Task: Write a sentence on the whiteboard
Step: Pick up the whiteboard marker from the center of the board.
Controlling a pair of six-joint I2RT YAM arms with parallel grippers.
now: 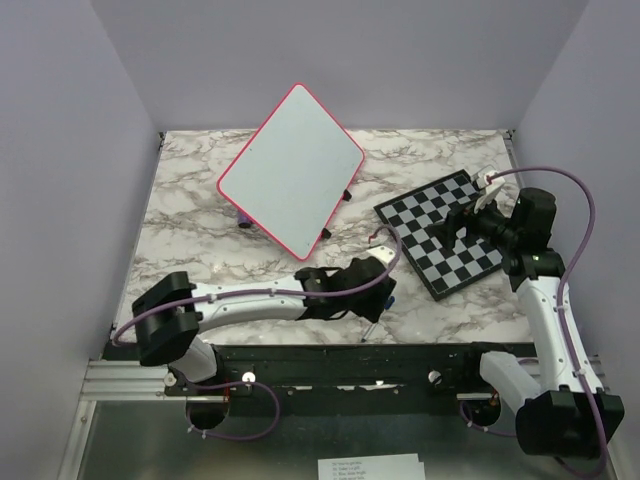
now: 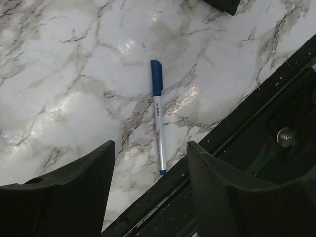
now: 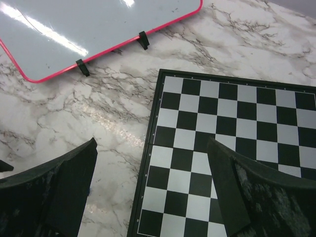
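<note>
1. The large flat white whiteboard with a pink-red rim lies cornerwise near the marble desk's far edge.
2. The left gripper hangs with its jaws apart, empty, over a blue-capped silver marker pen at the near edge.
3. The right gripper is spread wide, empty, over the black-and-white chessboard's edge, toward the desk's right edge.

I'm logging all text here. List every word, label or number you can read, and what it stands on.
Pen: black and red print on the barrel, too small to read.
Paper sheet at the top view's bottom edge: printed lines, too blurred to read.
Whiteboard: no writing shows.
Chessboard: no text shows.
</note>
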